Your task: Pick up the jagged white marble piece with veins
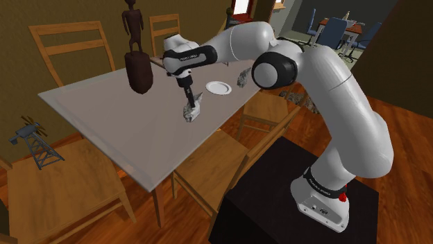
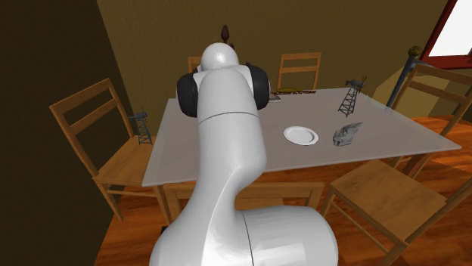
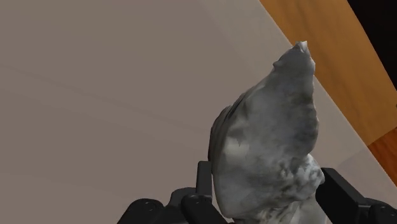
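Observation:
The jagged grey-white veined marble piece (image 3: 273, 127) sits clasped between my two black fingers (image 3: 203, 184); its pointed end sticks out past them. In the shoulder view my gripper (image 1: 189, 104) points down at the pale table (image 1: 104, 104) near its edge on the stand's side, shut on the marble piece (image 1: 193, 111). The piece is at or just above the tabletop; I cannot tell which. In the second exterior view the white arm (image 2: 227, 136) hides the hand.
A white plate (image 1: 218, 87) lies just beyond the gripper, with a second grey rock (image 1: 242, 80) past it. A dark statue (image 1: 137, 69) stands to the shoulder view's left. Wooden chairs (image 1: 215, 163) ring the table. A small tower model (image 2: 349, 98) stands on the table.

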